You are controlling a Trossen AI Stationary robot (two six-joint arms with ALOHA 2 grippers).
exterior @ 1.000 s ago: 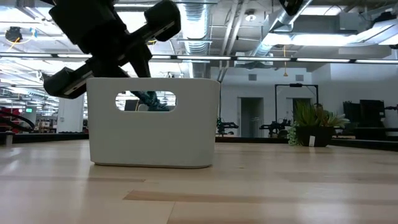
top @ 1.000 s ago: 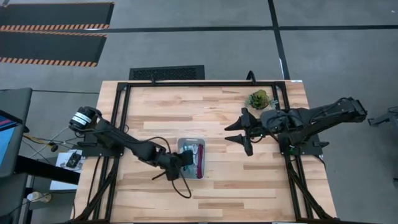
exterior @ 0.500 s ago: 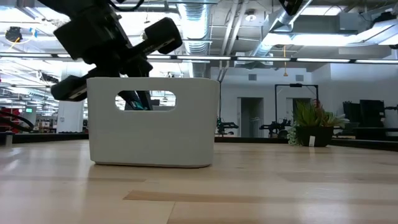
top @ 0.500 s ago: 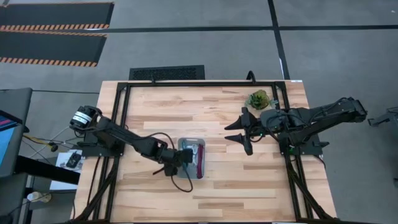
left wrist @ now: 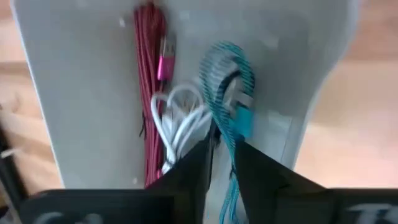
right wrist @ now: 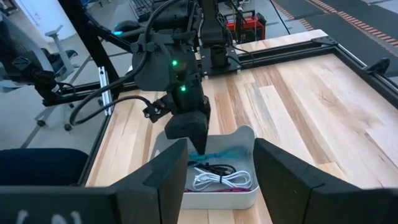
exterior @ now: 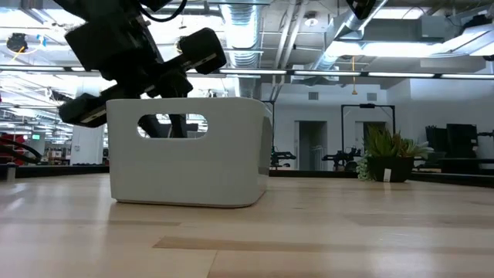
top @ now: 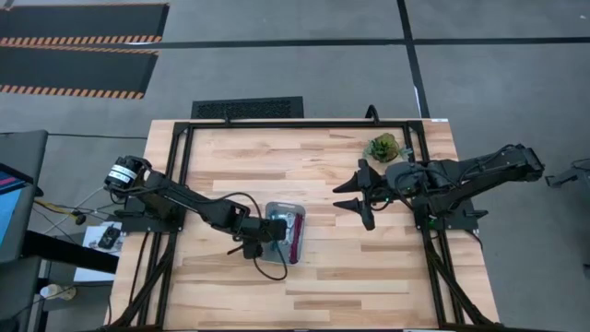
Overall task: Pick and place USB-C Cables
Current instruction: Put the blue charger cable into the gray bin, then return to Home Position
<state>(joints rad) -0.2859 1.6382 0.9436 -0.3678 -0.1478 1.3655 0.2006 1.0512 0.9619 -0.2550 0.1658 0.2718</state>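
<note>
The pale grey tray (top: 273, 214) stands at mid-table. On its floor lie the maroon cable (left wrist: 149, 81), the white cable (left wrist: 180, 118), a black cable (right wrist: 214, 168) and the teal-blue cable (left wrist: 227, 87). My left gripper (left wrist: 222, 152) slants down into the tray from the table's left, its fingertips a narrow gap apart over the teal-blue cable. My right gripper (top: 346, 196) hangs open above the table's right half, holding nothing. My left gripper comes from above, slanting down into the tray. A strand of the teal-blue cable (left wrist: 232, 168) runs through the narrow gap between its fingertips, along one finger. The cable's coil lies on the tray floor. Whether the fingers touch the tray, I cannot tell.
A small green plant (top: 383, 146) stands at the table's far right, behind my right gripper. A black frame (top: 277, 125) runs around the wooden table top. Bare wood lies near and far of the tray.
My left gripper has sunk into the tray and shifted a little toward the table's far edge. The teal-blue cable, earlier seen through the tray's handle hole, has gone below it. The tray has turned a little on the table, so one end wall now shows.
</note>
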